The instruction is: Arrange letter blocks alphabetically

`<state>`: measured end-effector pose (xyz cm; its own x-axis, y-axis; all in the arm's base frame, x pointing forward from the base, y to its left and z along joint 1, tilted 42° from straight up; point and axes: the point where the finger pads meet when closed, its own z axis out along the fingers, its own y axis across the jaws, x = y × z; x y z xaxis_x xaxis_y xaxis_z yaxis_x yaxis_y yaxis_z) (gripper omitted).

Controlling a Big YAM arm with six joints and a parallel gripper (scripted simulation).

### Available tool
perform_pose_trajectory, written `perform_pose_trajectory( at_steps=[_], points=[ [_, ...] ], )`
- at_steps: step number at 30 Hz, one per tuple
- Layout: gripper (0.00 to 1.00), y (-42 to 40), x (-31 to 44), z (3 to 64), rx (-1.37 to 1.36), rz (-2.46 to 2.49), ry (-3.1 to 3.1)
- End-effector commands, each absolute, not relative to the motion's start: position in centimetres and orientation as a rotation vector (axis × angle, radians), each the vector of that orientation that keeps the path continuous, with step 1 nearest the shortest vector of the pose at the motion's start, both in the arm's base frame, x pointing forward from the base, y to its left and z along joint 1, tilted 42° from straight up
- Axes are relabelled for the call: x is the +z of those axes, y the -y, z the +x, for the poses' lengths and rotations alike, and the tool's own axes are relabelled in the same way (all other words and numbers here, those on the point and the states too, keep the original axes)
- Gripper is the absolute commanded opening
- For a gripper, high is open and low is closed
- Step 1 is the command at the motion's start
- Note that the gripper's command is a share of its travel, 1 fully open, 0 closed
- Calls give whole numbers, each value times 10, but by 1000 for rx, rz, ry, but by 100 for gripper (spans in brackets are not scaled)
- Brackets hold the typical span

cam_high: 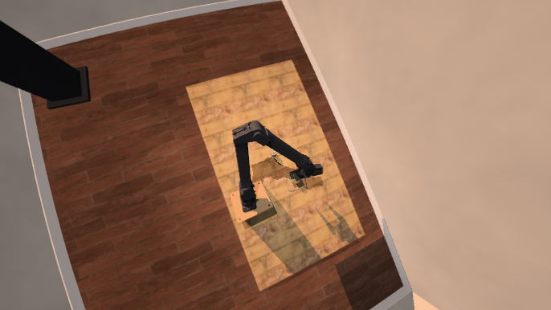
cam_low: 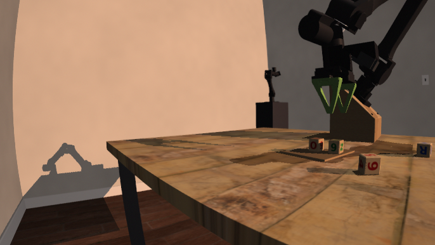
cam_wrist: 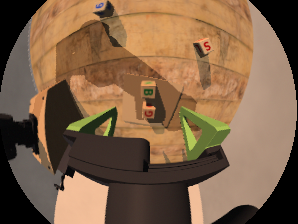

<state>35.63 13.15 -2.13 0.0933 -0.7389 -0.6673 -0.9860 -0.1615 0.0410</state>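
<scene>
Two blocks (cam_low: 326,146) are seen close together on the mat (cam_low: 317,155). The gripper (cam_low: 334,109) is held above them w/ fingers (cam_low: 324,95) fully apart, nothing gripped. Approx. halfway judged: the R block (cam_low: 424,149) and another block (cam_low: 369,164) are left on the tabletop (cam_low: 222,178); one is needed.

Two tan blocks (cam_low: 316,145) and (cam_low: 335,146) sit close together, side by side on the thin brown mat (cam_low: 317,155), a third block (cam_low: 369,164) with red 9 facing out lies nearer off the mat, fourth block (cam_low: 423,149) showing blue R far right.
</scene>
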Motion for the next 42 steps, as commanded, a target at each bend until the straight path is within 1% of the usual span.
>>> perform_pose_trajectory(
  at_steps=[1,11,18,26,28,29,31,34,37,42],
  points=[
    [100,-129,-10,379,736,-1957,-1661],
    [100,-123,-16,380,775,-1881,-1774],
    [100,-120,-19,381,855,-1679,-2033],
    [100,-114,-27,377,991,-1267,-2432],
    [100,-114,-27,377,991,-1267,-2432],
    [100,-119,-19,380,1006,-1124,-2532],
    [100,-108,-27,382,1044,-1017,-2605],
    [100,-105,-39,370,1095,-865,-2716],
    [100,-105,-31,377,1124,-676,-2810],
    [100,-96,-39,372,1190,-334,-2968]
  ],
)
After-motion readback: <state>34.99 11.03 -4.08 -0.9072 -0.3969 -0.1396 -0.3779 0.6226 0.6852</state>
